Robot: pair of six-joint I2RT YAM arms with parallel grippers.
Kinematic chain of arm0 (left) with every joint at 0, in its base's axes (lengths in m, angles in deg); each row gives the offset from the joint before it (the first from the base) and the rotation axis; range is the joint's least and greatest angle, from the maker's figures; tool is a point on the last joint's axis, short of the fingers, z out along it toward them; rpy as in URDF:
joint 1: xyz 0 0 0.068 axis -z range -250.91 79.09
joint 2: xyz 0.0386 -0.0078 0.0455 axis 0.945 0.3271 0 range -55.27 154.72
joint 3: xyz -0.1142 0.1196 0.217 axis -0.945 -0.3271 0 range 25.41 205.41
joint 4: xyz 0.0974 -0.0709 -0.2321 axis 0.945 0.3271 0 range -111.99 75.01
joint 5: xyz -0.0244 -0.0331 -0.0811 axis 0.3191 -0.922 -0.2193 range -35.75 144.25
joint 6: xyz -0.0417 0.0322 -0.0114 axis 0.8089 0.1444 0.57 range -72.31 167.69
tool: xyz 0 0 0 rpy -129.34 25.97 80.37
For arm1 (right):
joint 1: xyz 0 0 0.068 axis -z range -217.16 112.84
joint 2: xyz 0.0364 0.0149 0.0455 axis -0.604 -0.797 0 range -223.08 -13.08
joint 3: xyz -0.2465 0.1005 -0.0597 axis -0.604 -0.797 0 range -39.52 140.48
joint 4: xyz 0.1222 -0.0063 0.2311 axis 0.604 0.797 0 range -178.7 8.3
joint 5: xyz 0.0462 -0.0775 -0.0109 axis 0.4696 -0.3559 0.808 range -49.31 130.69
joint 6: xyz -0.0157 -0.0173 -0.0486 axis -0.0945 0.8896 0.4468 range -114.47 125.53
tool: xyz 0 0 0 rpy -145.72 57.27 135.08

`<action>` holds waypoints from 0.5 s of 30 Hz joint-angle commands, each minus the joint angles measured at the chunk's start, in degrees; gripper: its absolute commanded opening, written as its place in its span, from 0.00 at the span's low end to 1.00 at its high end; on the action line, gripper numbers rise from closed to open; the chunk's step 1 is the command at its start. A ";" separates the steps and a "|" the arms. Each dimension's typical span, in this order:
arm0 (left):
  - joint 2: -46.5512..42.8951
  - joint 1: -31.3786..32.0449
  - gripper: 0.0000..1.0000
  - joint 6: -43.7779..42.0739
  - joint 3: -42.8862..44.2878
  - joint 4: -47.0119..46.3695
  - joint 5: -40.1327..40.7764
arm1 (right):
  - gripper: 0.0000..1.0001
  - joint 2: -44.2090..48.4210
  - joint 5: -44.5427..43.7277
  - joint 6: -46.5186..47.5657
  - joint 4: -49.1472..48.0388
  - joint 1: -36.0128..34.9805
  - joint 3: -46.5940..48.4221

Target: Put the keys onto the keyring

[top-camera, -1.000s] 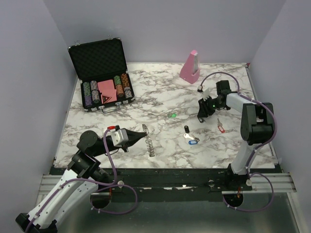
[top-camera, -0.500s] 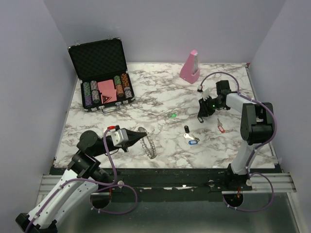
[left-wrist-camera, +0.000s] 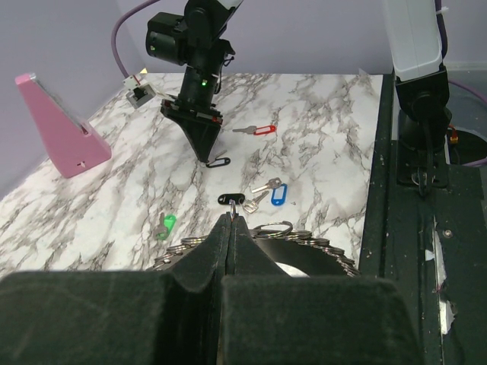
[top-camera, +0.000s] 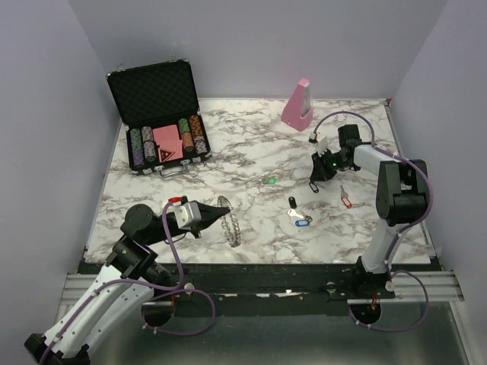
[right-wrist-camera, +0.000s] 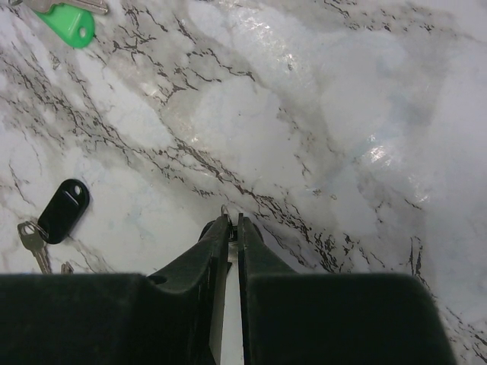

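My left gripper [top-camera: 216, 216] is shut on the rim of the keyring [top-camera: 230, 221], a grey toothed ring held up near the table's front; in the left wrist view the keyring [left-wrist-camera: 312, 240] spreads behind my closed fingertips [left-wrist-camera: 230, 219]. At the right, my right gripper [top-camera: 313, 185] points down at the table, its jaws pinched to a thin slit on a black-tagged key [left-wrist-camera: 218, 161], whose small ring [right-wrist-camera: 225, 210] shows at the tips. Loose keys lie between the arms: green [top-camera: 272, 181], black [top-camera: 292, 201], blue [top-camera: 302, 221] and red [top-camera: 346, 201].
An open black case of poker chips [top-camera: 163, 129] stands at the back left. A pink wedge block [top-camera: 298, 103] stands at the back, right of centre. The right arm's cable and a small white connector [left-wrist-camera: 139, 93] lie behind the right gripper.
The right gripper's jaws have narrowed onto the black-tagged key. The keyring in the left gripper has turned slightly, showing more of its face. The loose keys have not moved.
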 commanded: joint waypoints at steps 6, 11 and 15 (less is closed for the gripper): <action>0.05 -0.31 0.00 -0.58 0.99 -1.19 -1.37 | 0.24 -1.07 1.67 0.76 1.91 -0.09 1.43; -0.04 -0.31 0.00 -0.58 0.81 -1.19 -1.28 | 0.25 -1.24 2.29 1.11 2.53 -0.09 1.52; 0.22 -0.40 0.00 -0.67 0.90 -1.10 -1.37 | 0.25 -1.33 2.47 1.46 2.97 -0.09 1.52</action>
